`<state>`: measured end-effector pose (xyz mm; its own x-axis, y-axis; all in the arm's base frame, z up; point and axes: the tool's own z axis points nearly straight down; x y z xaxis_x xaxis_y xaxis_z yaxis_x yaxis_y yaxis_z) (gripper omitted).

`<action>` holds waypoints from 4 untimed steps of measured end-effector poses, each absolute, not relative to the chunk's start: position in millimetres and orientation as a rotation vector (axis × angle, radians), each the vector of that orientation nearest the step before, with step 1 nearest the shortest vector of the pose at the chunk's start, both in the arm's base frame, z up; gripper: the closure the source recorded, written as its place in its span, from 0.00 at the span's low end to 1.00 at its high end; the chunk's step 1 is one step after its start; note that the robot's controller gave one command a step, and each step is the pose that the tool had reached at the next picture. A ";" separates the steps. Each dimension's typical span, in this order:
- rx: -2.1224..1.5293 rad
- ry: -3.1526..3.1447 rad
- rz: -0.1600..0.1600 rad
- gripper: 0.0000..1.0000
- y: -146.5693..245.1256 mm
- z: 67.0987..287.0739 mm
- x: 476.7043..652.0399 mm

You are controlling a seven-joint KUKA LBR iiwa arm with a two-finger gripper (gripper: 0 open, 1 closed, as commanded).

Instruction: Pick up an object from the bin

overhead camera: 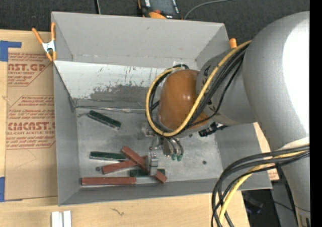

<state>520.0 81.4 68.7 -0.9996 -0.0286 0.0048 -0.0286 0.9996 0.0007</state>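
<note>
My gripper (164, 156) hangs low over the bin floor at the right end of a small heap of sticks, open, with bare floor between its fingers. Its left fingertip (154, 160) stands at or just above a brown stick (135, 156) that lies diagonally. A short dark green stick (138, 173) and the brown stick's lower end (160, 176) lie just below that fingertip. Another brown stick (121, 167) crosses under the diagonal one. The right fingertip (175, 155) is over the floor.
A long brown stick (108, 181) lies along the front wall. One dark green stick (107, 156) lies left of the heap, another (104, 119) further back left. The arm's orange dome and cables hang over the bin's right half.
</note>
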 end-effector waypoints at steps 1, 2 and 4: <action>0.107 -3.144 -0.006 0.00 151.0 73.3 493.0; -0.227 -3.134 -0.001 0.00 198.8 71.5 496.2; -0.888 -3.025 -0.009 1.00 202.5 73.4 493.1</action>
